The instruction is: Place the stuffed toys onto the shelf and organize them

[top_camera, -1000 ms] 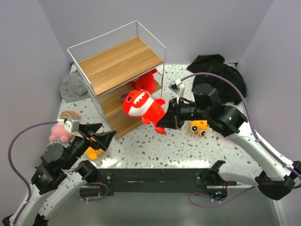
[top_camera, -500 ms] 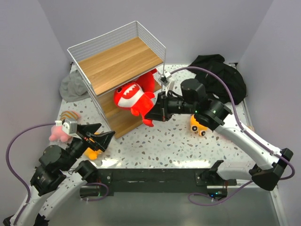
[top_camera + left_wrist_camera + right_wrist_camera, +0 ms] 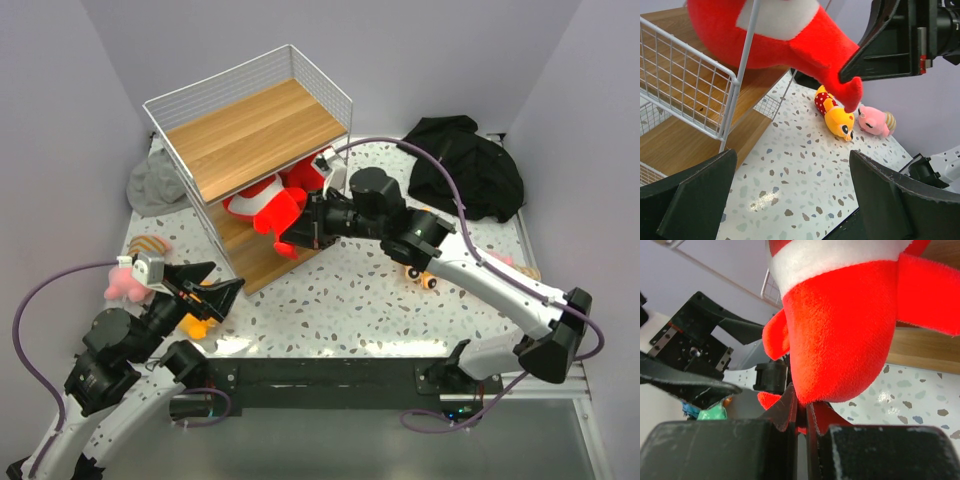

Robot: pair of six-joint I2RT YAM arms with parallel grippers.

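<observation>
**Overhead view, with both wrist views.** All positions are given relative to the shelf (image 3: 250,135), a white wire rack with wooden boards.

- **Right gripper:** The right gripper (image 3: 298,236) is clenched on the tail of the red shark (image 3: 262,205), just outside the shelf's open front. The wrist view shows its fingers (image 3: 782,415) pinched into the red plush.
- **Red shark:** Its head and white mouth lie inside the shelf, beneath the top board and above the middle board. Whether it rests on that board cannot be told.
- **Second shark:** The second shark (image 3: 312,172) sits deeper in the same tier, toward the shelf's right end.
- **Left gripper:** The left gripper (image 3: 222,280) hangs released in front of the shelf's near-left corner, jaws spread wide and holding nothing.
- **Other toys:** The first yellow doll (image 3: 197,325) lies beneath the left gripper, and the first pink toy (image 3: 125,284) lies left of the shelf's front. The second yellow doll (image 3: 425,272) lies to the shelf's right, partly hidden by the right arm, with the second pink toy (image 3: 875,120) just beyond it.
- **Other items:** A black cloth heap (image 3: 465,165) lies well right of the shelf. A grey hat (image 3: 155,185) sits against its left side.
</observation>
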